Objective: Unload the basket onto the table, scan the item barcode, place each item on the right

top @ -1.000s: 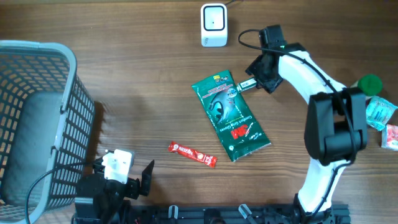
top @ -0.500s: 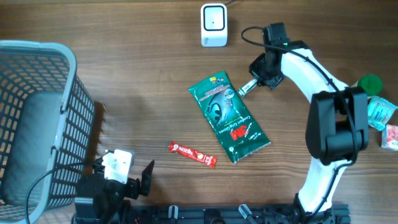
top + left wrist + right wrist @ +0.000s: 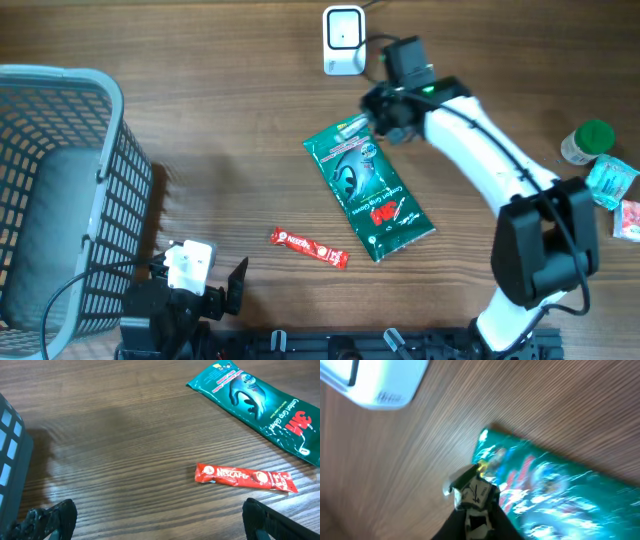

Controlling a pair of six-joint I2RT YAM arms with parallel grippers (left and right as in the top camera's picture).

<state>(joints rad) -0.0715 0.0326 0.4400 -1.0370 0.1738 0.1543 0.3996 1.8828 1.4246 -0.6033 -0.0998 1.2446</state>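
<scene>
**Overhead.**
- Surface (image 3: 220,120): wood.
- Scanner (image 3: 343,40): white, at the far edge.
- Task's item: small and whitish, held in the right tool.
- Green glove packet (image 3: 370,190): lies flat mid-surface, printed face up, with its top end towards the scanner but clear of it.
- Red Nescafé stick (image 3: 309,248): lies nearer the robot, apart from the packet.
- Basket (image 3: 60,90): at the left.
- Right tool (image 3: 362,122): now over the packet's top corner. A second ago it stood off the packet's right edge with jaws apart, and it has since swung left towards the scanner. The packet's top end has slid slightly left.
- Left tool (image 3: 205,290): parked at the near edge, unchanged.

**Left wrist.**
- Left tool: jaws spread wide, nothing between them.
- Packet and stick lie ahead, untouched by this arm.

**Right wrist.**
- Blurred.
- Right tool (image 3: 476,491): fingers drawn close together at the packet's top corner. The small whitish item is held between them.
- Scanner: close above.

**Assessment.**
- The approach looks done and the small item is already picked up and being carried.
- The barcode is not visible, so it is likely on the underside. The item would then need turning towards the scanner.
</scene>
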